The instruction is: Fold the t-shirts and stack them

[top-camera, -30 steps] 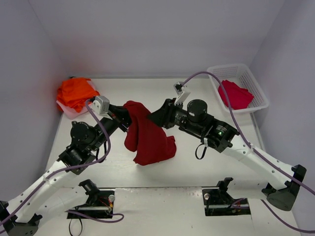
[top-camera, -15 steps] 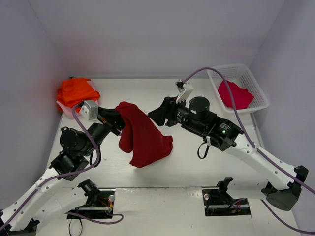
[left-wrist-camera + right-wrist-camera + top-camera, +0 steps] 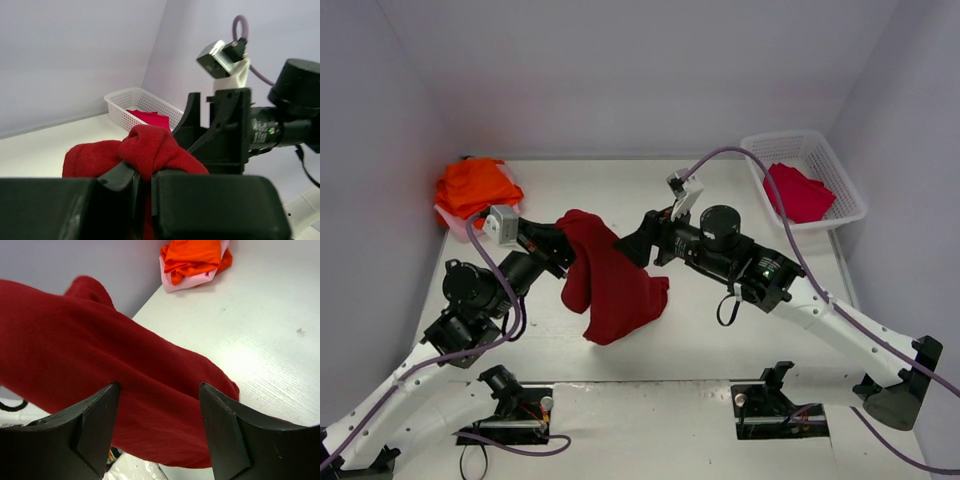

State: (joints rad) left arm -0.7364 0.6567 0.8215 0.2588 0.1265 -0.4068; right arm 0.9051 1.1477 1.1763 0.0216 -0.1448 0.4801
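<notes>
Hanging mid-table, dark red t-shirt (image 3: 610, 285) bunched in clamped left gripper (image 3: 142, 180); right gripper (image 3: 160, 390) jaws apart around cloth, not gripping. Orange t-shirts (image 3: 475, 188) piled far left, crimson t-shirt (image 3: 798, 192) in basket (image 3: 845, 215) far right; this 1 seemingly unfolded.

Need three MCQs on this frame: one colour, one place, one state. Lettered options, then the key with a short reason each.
1. What colour is the t-shirt clamped in the left gripper? A orange; B dark red; C pale pink.
2. Where is the crimson t-shirt? A in the white basket; B in the left gripper; C at the table's near edge.
3. The right gripper is: A shut on cloth; B shut, empty; C open.

1B: dark red cloth is pinched between shut fingers.
2A: it lies inside the lattice walls.
3C: its fingers stand well apart.
</notes>
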